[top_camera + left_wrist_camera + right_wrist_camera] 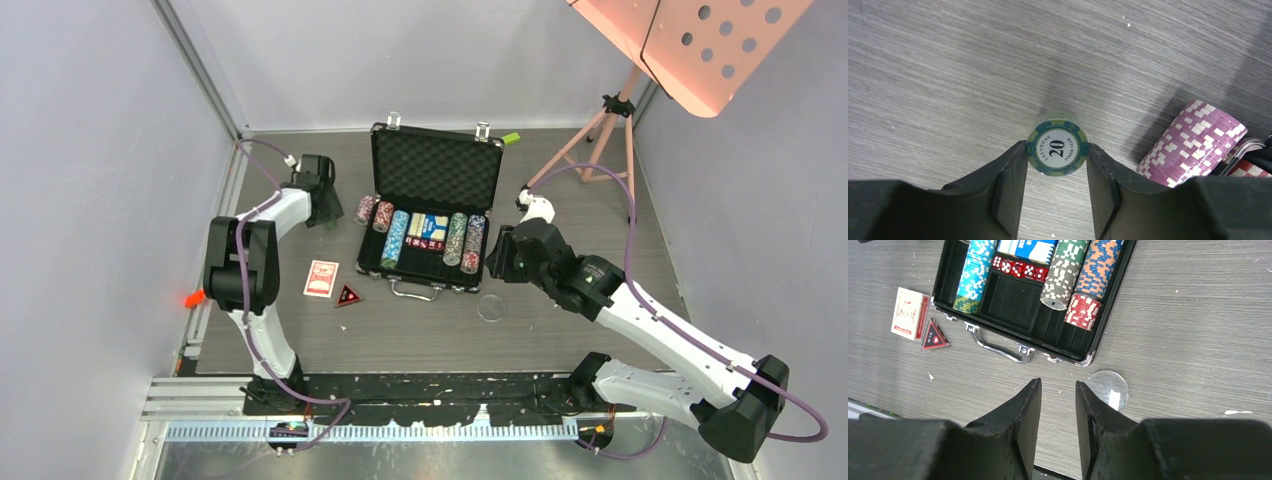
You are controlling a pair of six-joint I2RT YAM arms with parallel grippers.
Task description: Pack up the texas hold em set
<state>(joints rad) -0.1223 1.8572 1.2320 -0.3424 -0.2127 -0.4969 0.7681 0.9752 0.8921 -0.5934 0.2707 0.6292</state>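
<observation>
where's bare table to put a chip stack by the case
Bare wood runs along the near edge, before the black foam-lined briefcase, between the red triangle and the clear round disc. Crowded: the case's left side, with a purple-and-white chip stack, the left fingers and the red-backed card deck.

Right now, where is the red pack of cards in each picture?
Top view: the card pack lies left of centre, a little below the middle, left of the open case.
Left wrist view: not in it.
Right wrist view: the card pack is at the left edge, in the upper part.
Shared landmark: the red triangle, beside the pack in both those views.
</observation>
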